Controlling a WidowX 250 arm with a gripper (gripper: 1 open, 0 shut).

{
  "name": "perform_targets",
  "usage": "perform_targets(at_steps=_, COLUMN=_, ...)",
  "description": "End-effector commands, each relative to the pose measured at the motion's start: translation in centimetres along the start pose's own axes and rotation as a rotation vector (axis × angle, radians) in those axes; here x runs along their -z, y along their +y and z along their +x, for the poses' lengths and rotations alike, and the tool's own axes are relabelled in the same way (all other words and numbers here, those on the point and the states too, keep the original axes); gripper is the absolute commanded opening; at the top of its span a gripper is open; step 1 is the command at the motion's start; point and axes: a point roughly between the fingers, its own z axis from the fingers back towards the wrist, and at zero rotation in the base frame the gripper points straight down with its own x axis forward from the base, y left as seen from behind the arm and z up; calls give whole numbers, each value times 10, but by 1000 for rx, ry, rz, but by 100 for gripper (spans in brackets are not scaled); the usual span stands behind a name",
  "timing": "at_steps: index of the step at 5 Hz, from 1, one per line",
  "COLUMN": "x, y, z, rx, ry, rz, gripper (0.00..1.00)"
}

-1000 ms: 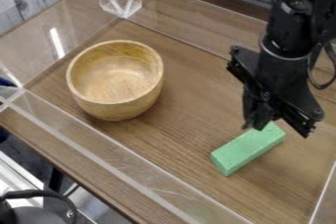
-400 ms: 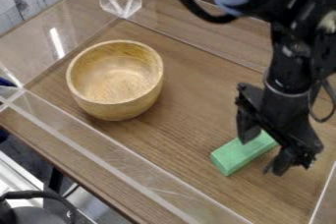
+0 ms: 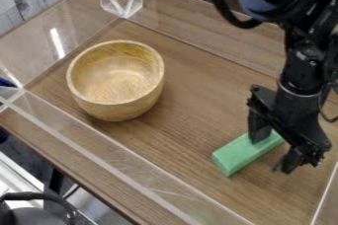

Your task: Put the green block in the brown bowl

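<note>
1. A clear plastic wall (image 3: 79, 160) runs along the near left edge of the wooden worktop (image 3: 185, 120), with a glossy reflection on it.
2. The bowl (image 3: 117, 79) stands upright on the left half of the worktop. Its hollow shows nothing inside.
3. At the far left corner, a clear plastic bracket (image 3: 121, 0) joins 2 wall panels.
4. The block (image 3: 246, 151) lies flat on the worktop at the near right, well apart from the bowl. Its long side runs diagonally, from near left to far right.
5. The hand (image 3: 287, 148) points straight down over the far right end of the block. Its 2 dark fingers (image 3: 259, 128) are spread apart, 1 over the top of the block and 1 off its near right side.
6. The fingertips reach down to about the level of the block. Whether they touch it cannot be told from this view.
7. The block rests on the worktop, not lifted.
8. The black arm (image 3: 297, 41) rises from the hand toward the far right, with cables looping at the top edge.
</note>
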Motion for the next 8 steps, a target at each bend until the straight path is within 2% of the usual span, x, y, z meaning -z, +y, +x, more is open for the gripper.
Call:
perform_targets(at_steps=1, x=-7, y=3, z=12, rx=21, ry=-29, rz=32, gripper=100)
perform_targets(at_steps=4, x=5, y=9, z=14, rx=23, ry=43, rz=89, gripper=100)
perform_targets(at_steps=6, x=22, y=28, z=16, rx=-2, ry=0, rz=98, gripper=100)
perform_targets(at_steps=8, x=26, y=18, z=-2, rx=-69, ry=58, rz=48, gripper=100)
